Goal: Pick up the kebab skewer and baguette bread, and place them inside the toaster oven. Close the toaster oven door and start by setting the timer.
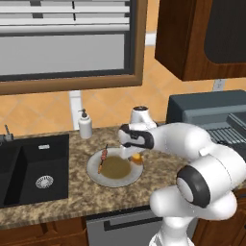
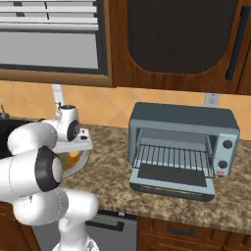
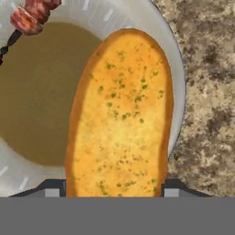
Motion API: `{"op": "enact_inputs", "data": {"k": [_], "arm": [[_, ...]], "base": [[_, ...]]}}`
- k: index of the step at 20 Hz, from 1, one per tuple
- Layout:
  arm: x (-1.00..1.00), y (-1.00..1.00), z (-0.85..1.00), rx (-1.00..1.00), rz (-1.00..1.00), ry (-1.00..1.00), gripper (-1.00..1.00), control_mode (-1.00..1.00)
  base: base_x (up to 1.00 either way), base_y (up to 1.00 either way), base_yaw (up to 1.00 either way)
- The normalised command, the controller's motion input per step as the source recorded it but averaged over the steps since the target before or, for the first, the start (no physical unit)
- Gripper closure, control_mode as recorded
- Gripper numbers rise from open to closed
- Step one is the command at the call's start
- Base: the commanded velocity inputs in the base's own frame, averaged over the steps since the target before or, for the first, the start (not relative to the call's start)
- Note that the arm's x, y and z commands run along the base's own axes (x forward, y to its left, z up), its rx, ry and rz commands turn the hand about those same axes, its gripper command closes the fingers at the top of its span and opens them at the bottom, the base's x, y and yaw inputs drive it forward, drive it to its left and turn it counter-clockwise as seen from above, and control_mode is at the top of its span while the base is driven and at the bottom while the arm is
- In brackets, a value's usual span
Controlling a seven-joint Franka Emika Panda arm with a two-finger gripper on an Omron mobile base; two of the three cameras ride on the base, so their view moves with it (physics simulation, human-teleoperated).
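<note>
While the arm reaches low over the plate [image 1: 96, 175], the pincer [image 3: 113, 193] sits directly above the baguette [image 3: 121, 114], its 2 fingertips [image 3: 51, 189] flanking the loaf's near end, 1 on each long side. In the hand view each tip stands just beside the crust; whether they press it yet I cannot tell, so the pincer reads as partly closed around the bread rather than plainly holding it. The loaf's long axis runs straight away from the hand, crosswise to the line between the tips, which is the fit a squeeze across the narrow width wants.

The baguette lies on the plate's side toward the oven [image 2: 184, 147], close to the rim, and the skewer [image 1: 102, 161] lies on the far side of the same plate, toward the sink [image 1: 29, 170], well apart from the bread. The plate rests about midway between the tabletop's front and back edges. The oven stands further along the tabletop, its door [image 2: 171, 188] dropped open and the rack [image 2: 174, 157] bare, so the carry, as I judge it, goes sideways along the tabletop toward that opening.
</note>
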Motion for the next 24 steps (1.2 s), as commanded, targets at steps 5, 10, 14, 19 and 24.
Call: {"op": "enact_inputs", "data": {"k": [5,10,14,19,24], "arm": [[-0.8,-0.71,1.0,0.03,0.0,0.0,1.0,-1.0],[-0.84,-1.0,0.77,0.0,0.0,-0.06,1.0,-1.0],[-0.53,-1.0,0.55,0.0,0.0,-0.14,1.0,-1.0],[-0.14,-1.0,0.34,0.0,-0.04,0.0,1.0,-1.0],[0.16,-1.0,0.4,0.0,-0.08,0.0,1.0,-1.0]], "base": [[0.0,0.0,0.0],[0.0,0.0,0.0],[0.0,0.0,0.0],[0.0,0.0,0.0],[0.0,0.0,0.0]]}}
